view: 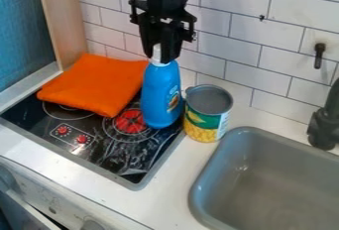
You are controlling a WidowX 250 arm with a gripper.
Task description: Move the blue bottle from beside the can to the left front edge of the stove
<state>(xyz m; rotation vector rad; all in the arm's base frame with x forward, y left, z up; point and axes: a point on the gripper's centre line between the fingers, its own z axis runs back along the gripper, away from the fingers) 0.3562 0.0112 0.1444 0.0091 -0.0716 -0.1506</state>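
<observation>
The black gripper [159, 55] hangs down from the top edge and is shut on the white neck of a blue bottle [161, 95]. The bottle is upright, over the right part of the black stovetop [122, 157], close to the red burner; whether its base touches the stove I cannot tell. Just right of it stands an open tin can [206, 115] with a green and yellow label, on the counter beside the stove. A folded orange cloth [99, 83] lies left of the bottle, on the back left part of the stovetop.
A grey sink [265, 184] is set in the white counter [175, 189] at the lower right, with a black faucet [324, 125] at the right edge. The white tiled wall [245, 40] rises behind, bearing a small dark hook [319, 55]. A wooden panel [63, 18] stands at the back left.
</observation>
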